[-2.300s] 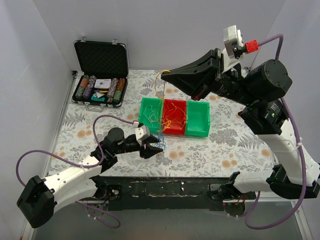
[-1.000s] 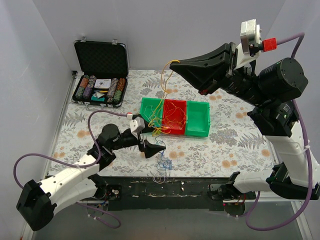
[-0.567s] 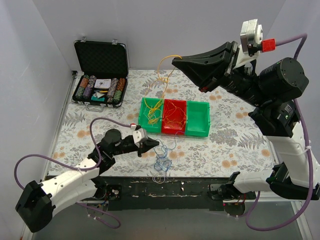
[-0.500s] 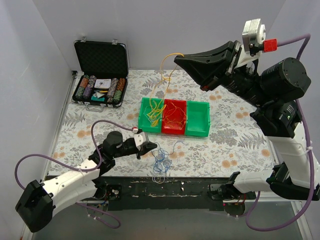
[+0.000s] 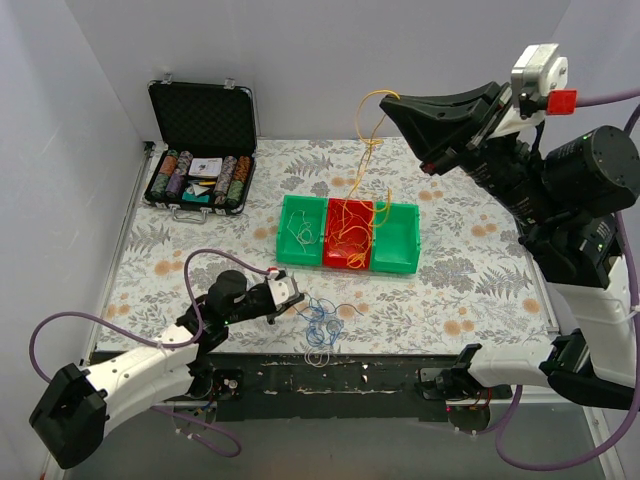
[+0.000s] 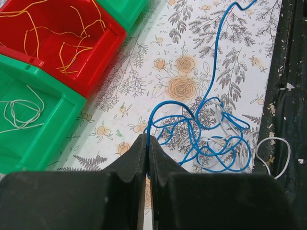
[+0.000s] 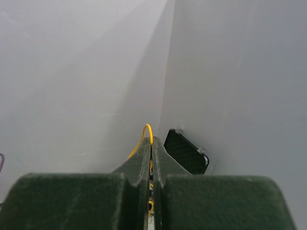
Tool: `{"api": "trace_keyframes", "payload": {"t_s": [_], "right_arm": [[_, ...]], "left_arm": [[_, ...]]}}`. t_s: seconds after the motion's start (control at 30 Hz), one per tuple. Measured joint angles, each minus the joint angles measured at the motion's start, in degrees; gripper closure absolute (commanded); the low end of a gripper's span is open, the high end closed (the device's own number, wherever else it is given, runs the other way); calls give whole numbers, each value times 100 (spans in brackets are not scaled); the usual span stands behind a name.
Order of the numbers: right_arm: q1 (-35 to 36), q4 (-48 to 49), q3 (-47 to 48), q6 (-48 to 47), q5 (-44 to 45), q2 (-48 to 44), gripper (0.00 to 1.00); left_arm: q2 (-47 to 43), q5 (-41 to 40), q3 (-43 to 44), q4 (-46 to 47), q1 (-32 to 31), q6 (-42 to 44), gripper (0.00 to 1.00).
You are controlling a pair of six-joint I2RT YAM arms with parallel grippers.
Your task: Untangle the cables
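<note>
On the flower-patterned tablecloth (image 5: pixel 460 280), low centre of the top view, the left gripper (image 5: pixel 297 297) pinches a strand of the tangled thin blue and white wires (image 5: pixel 320 320). Upper right, the right gripper (image 5: pixel 385 100) clamps thin yellow wires (image 5: pixel 362 165) hanging into the red plastic bin (image 5: pixel 345 262).

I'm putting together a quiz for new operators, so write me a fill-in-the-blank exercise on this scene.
1. The right end effector is shut on a raised wire whose colour is ____.
2. The left end effector is shut on a tabletop wire whose colour is ____.
3. The middle bin of the three is ____.
4. The loose wire lying in the left green bin is ____.

Missing words: yellow; blue; red; white.
</note>
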Motion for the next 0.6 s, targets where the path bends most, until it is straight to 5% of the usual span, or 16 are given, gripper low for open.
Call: {"api": "trace_keyframes", "payload": {"t_s": [0.6], "right_arm": [[-177,240,-1700,-503,973,527,99]], "left_arm": [[-245,-4,678,-293,247,-131,100]]}}
